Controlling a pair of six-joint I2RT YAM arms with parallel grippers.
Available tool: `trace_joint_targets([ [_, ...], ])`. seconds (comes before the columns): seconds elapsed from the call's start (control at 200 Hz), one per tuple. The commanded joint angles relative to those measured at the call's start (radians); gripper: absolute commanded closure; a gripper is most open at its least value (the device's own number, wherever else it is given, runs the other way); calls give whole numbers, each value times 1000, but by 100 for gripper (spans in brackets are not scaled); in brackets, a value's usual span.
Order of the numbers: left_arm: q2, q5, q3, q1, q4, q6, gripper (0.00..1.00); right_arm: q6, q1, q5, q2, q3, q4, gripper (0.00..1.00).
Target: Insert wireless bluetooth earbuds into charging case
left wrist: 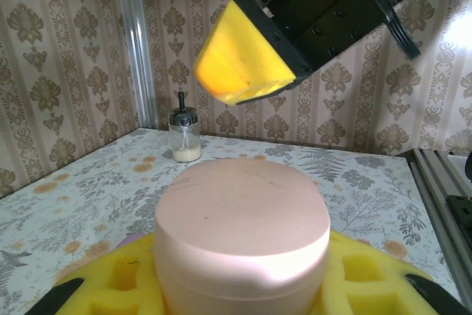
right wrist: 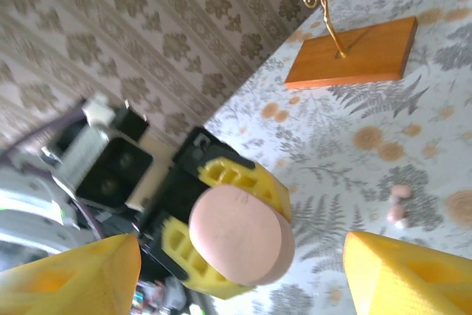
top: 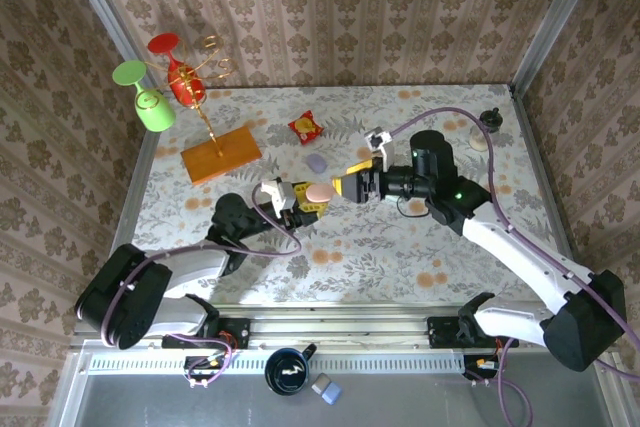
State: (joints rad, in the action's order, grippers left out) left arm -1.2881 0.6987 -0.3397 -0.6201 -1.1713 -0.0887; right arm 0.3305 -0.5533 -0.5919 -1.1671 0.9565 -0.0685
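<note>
A pink pebble-shaped charging case (top: 320,190) is held closed, above the table's middle, by my left gripper (top: 305,197), whose yellow pads (right wrist: 236,175) are shut on its sides. In the left wrist view the case (left wrist: 243,219) sits between the pads of that gripper (left wrist: 243,285). My right gripper (top: 350,185) faces the case from the right with its jaws open. Its yellow fingertips (right wrist: 405,274) stand apart above the case (right wrist: 236,234) without touching it. Two tiny pale pink earbuds (right wrist: 399,201) lie on the tablecloth below.
A lilac case (top: 317,162) and a red-and-yellow snack packet (top: 304,127) lie behind the grippers. A wooden base (top: 220,155) with a gold stand carries a green glass (top: 150,102) and a red glass (top: 180,77) at the back left. A small jar (top: 490,119) stands at the back right.
</note>
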Motion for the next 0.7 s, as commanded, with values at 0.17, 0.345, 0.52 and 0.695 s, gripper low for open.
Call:
trace_joint_targets([
  [0.17, 85, 2, 2, 10, 107, 57, 69, -391, -136, 242, 1, 21, -63, 25],
  [0.345, 69, -7, 10, 16, 63, 22, 69, -401, -161, 225, -37, 31, -45, 25],
  [0.52, 62, -2, 16, 17, 31, 8, 69, -394, -174, 260, -74, 42, -38, 25],
  [0.695, 55, -29, 33, 16, 4, -4, 70, -277, -170, 349, -86, 51, 6, 28],
])
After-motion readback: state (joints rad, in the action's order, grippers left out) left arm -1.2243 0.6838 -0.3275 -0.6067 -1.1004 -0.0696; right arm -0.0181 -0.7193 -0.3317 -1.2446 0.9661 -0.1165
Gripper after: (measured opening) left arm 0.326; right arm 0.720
